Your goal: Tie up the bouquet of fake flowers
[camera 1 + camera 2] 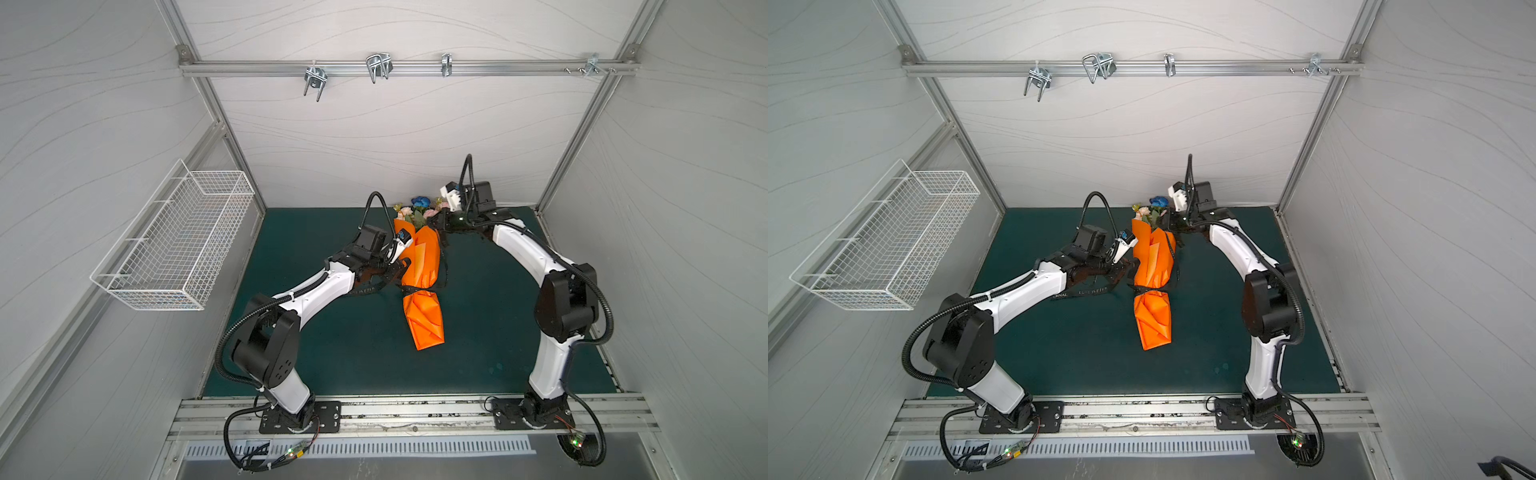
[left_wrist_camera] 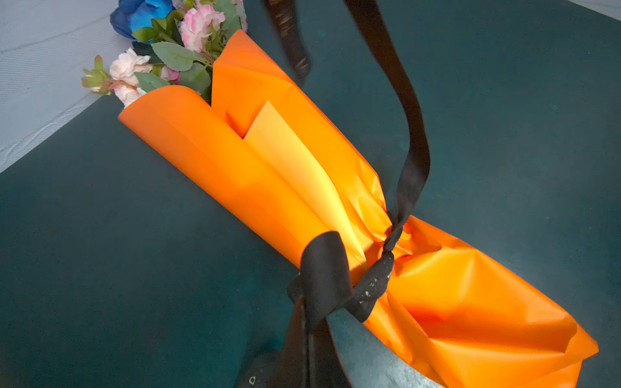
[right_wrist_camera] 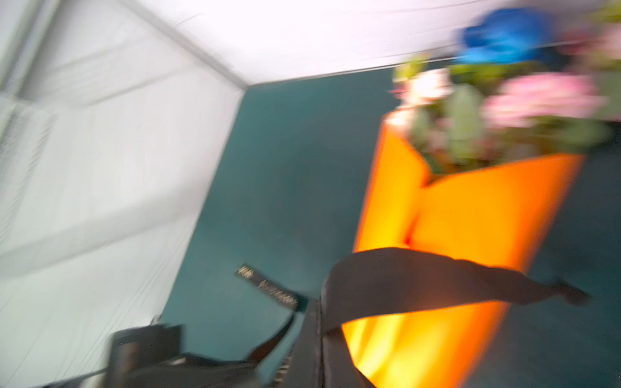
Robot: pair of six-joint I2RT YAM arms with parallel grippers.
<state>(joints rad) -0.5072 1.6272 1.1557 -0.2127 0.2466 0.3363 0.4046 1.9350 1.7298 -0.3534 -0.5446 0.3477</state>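
Here's the bouquet of fake flowers (image 1: 417, 210), lying mid-desk (image 1: 324, 340) inside its orange wrapping paper (image 1: 424, 266), blooms pointing to the far end, the blue rose (image 2: 141, 15) topping the bunch. A black ribbon (image 2: 324, 268) is cinched round the paper's waist and crossed over itself in a loose twist on top. The left end effector (image 1: 400, 268) sits right against the paper's left edge, jaws closed, and in the left wrist view ribbon strands run straight down into it, so it is pinching the ribbon. Another strand climbs away from the twist, up along the paper's right side, to the right end effector (image 1: 436, 219) beside the flower heads. That wrist view is smeared, but the jaws are closed with ribbon leading into them. A lettered ribbon tail (image 1: 363, 291) lies flat on the desk near the left end effector.
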